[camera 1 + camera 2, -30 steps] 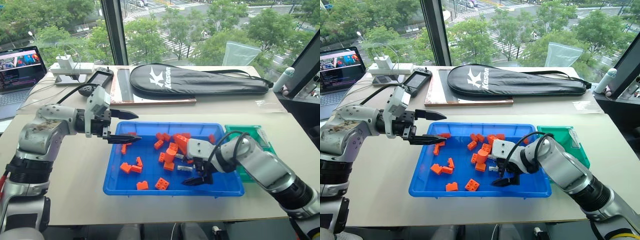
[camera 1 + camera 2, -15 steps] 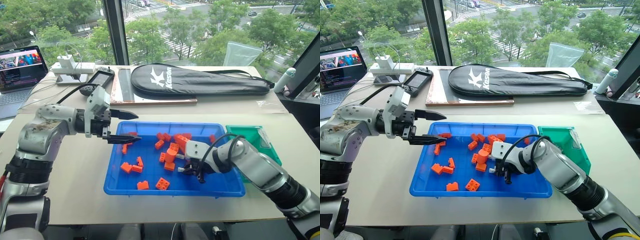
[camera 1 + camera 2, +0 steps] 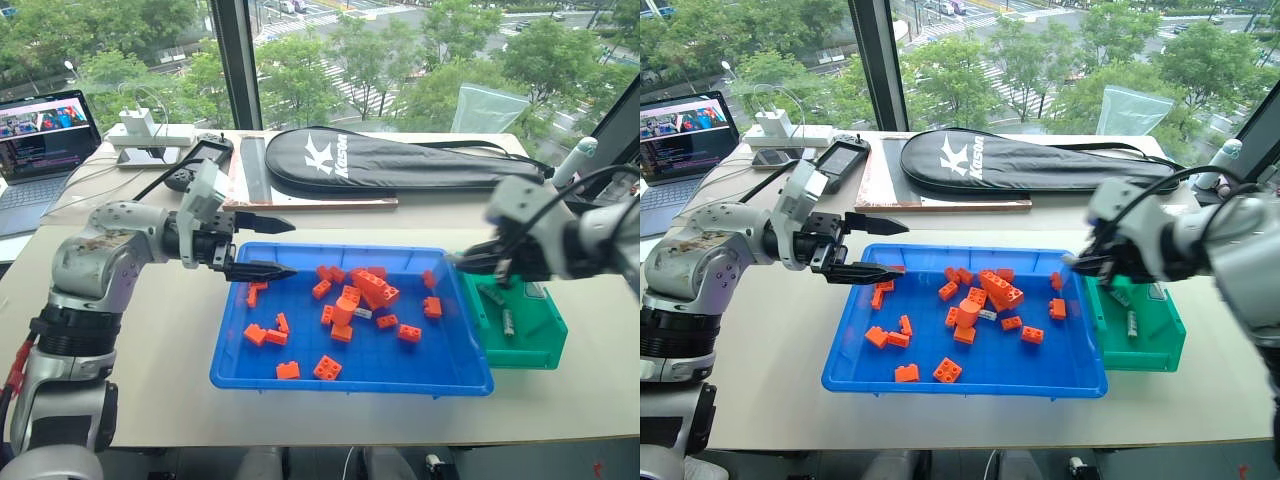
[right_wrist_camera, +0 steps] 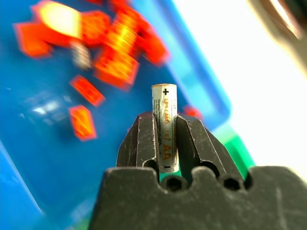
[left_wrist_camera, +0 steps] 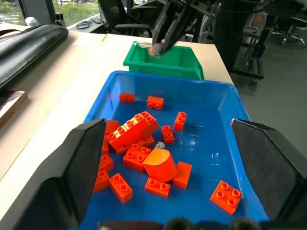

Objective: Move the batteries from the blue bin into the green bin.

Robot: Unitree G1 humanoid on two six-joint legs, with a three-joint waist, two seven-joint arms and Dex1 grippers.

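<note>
From the head camera, the blue bin sits in the middle of the table with orange bricks scattered across its floor. One battery lies among the bricks near the bin's centre, just beside the orange pile. The green bin stands against the blue bin's right end, and two more batteries rest on its floor. The right gripper hangs above the seam between the two bins, its fingers pinched together on something too small to make out from here. The left gripper hovers over the blue bin's far-left corner, its two fingers spread apart with nothing between them.

Through the left wrist camera, the left gripper's fingers stand wide apart over the brick pile, empty. The grey battery peeks out between bricks. Beyond, the other arm's fingertips hold a pale cylinder above the green bin's near rim.

Through the right wrist camera, the right gripper's fingers are clamped on an AA battery, which stands upright between them, plus end up. Below it the blue bin is blurred; a grey smudge among the bricks is probably the remaining battery.
</note>
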